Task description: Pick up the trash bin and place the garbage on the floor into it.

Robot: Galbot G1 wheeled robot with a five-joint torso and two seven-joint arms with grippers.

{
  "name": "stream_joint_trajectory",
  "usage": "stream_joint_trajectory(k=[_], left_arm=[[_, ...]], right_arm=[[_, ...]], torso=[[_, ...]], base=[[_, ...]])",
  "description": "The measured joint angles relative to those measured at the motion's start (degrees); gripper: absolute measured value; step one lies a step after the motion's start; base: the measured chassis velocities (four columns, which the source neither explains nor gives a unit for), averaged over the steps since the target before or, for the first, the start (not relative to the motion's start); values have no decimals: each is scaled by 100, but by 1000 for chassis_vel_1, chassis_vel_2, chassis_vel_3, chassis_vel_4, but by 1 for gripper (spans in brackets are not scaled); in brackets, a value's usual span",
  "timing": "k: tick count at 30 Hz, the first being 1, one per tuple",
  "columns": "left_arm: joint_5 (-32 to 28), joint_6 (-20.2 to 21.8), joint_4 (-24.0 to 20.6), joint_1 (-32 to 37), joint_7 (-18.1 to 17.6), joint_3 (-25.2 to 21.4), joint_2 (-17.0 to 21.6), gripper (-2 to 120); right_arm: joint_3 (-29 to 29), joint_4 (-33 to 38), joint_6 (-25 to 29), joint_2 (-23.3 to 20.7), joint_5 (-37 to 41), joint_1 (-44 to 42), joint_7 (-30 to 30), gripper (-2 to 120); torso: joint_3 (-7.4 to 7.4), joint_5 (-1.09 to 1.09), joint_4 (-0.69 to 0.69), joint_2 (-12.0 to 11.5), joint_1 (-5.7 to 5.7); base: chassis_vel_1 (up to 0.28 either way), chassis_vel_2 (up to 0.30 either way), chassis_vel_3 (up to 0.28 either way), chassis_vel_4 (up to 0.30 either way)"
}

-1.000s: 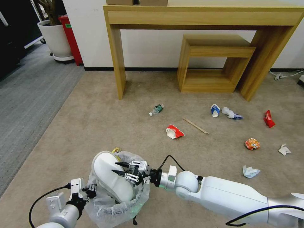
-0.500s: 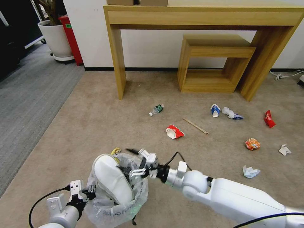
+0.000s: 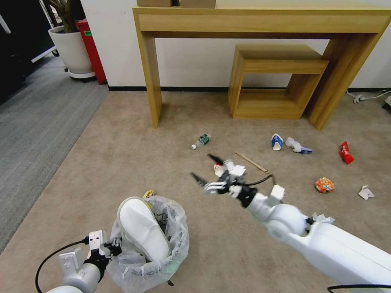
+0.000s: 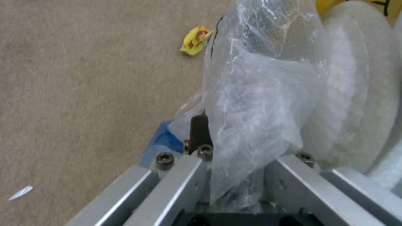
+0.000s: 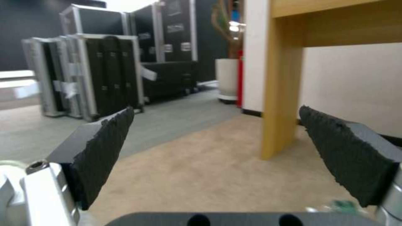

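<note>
Since a second ago the right gripper has left the mouth of the bin and swung forward over the beige-tan short-pile carpet floor, where it now hangs with its jaws spread wide and nothing between them; in the right wrist view the two dark ribbed fingers stand far apart.

The small round trash bin lined with a crinkled clear plastic bag sits low at the near left. A large smooth white rounded object leans inside it and rises above the rim. The left gripper is at the bin's left rim, its jaws pinching the rim and bag liner.

A yellow wrapper lies on the carpet just behind the bin. Farther out lie a green-labelled clear bottle, a wooden stick, a blue-white paper cup, a twisted white and blue wrapper, a red wrapper, a crumpled orange wrapper, a white paper scrap and a crumpled tissue beside the right arm. A red and white carton is partly hidden behind the right gripper.
</note>
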Motion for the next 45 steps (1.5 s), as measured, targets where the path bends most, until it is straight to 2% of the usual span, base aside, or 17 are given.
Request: stream_joint_trajectory(k=[4, 16, 25, 27, 38, 45], left_arm=[[12, -4, 11, 24, 5, 27, 17, 1], [-104, -9, -20, 29, 14, 12, 157, 1], [-117, -32, 68, -25, 17, 26, 236, 1], [-116, -33, 84, -38, 18, 36, 247, 1], [-35, -52, 97, 13, 23, 43, 210, 1], [-5, -61, 82, 59, 39, 13, 176, 1]], right_arm=[[512, 66, 2, -128, -15, -345, 31, 100], [1059, 26, -61, -110, -134, -682, 329, 100], [1847, -47, -161, 34, -253, -1223, 591, 100], [2075, -51, -219, 134, -360, -1425, 818, 100], [2255, -127, -325, 395, -821, -1638, 1548, 100], [2208, -184, -384, 437, -905, -1613, 1707, 100]], torso=[[0, -2, 2, 0, 0], [0, -2, 3, 0, 1], [0, -2, 2, 0, 1], [0, -2, 1, 0, 1], [0, -2, 2, 0, 1], [0, -2, 2, 0, 1]], base=[[0, 0, 0, 0], [0, 0, 0, 0], [0, 0, 0, 0], [0, 0, 0, 0], [0, 0, 0, 0], [0, 0, 0, 0]])
